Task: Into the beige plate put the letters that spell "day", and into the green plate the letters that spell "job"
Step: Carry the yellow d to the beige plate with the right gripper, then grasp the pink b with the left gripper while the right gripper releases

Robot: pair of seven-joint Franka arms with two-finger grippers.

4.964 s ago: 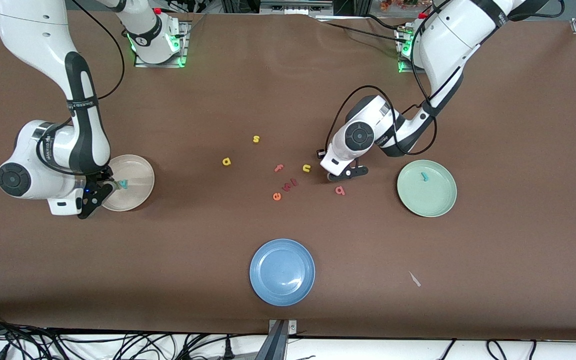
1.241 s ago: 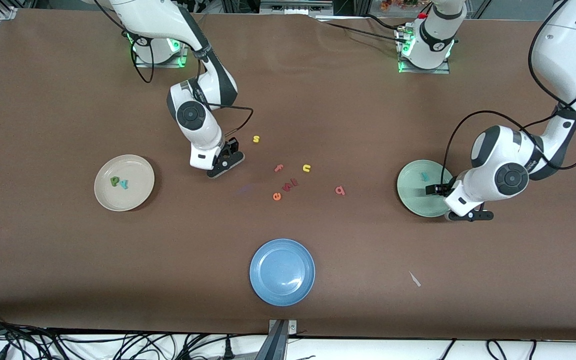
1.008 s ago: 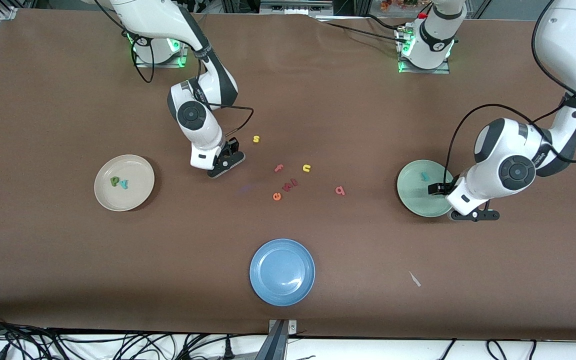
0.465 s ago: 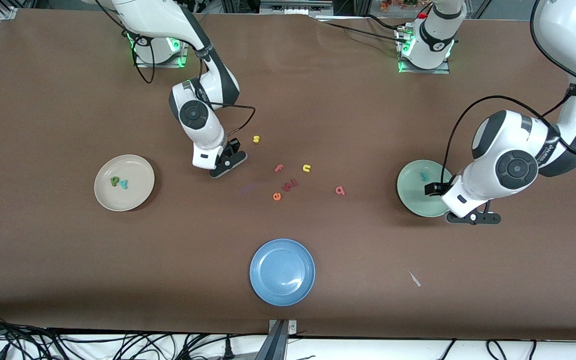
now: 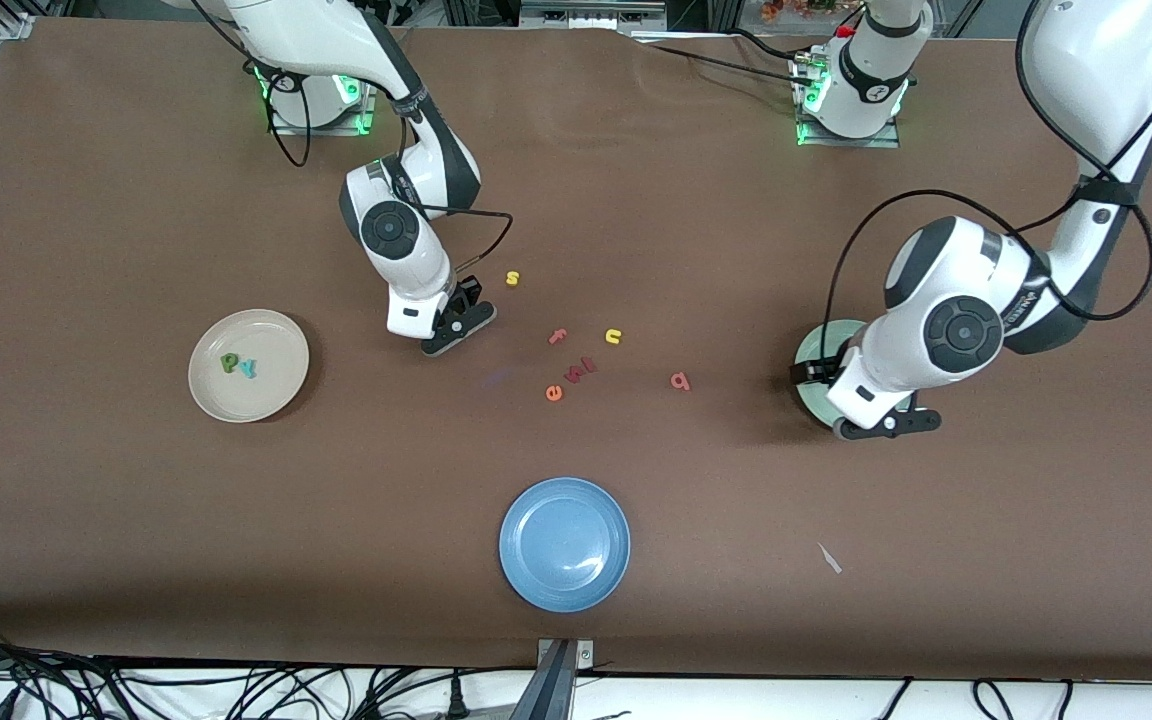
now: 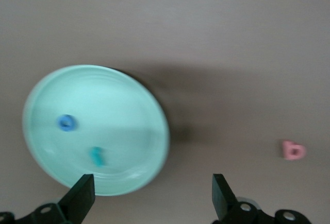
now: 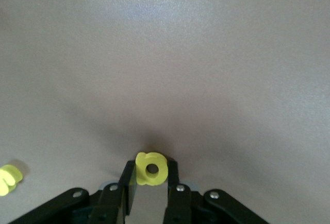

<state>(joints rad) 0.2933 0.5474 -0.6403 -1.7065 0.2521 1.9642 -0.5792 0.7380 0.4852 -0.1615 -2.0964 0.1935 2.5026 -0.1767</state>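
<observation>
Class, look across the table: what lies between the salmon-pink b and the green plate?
Nothing: the left wrist view shows only bare brown table between the salmon-pink b and the green plate.

plain brown table [image 5: 136, 560], mint-green plate [image 6: 129, 110] with a blue o [image 6: 66, 123] and teal j [image 6: 96, 155], beige plate [image 5: 276, 385], blue plate [image 5: 564, 543], yellow a [image 7: 151, 169], salmon-pink b [image 5: 679, 380].

We can read foam letters only — a yellow s [image 5: 512, 278], pink f [image 5: 557, 337], yellow u [image 5: 613, 336], orange e [image 5: 554, 393] and salmon-pink b [image 5: 679, 380] lie on the worktop [image 5: 136, 520]; no labels or brands are legible.
</observation>
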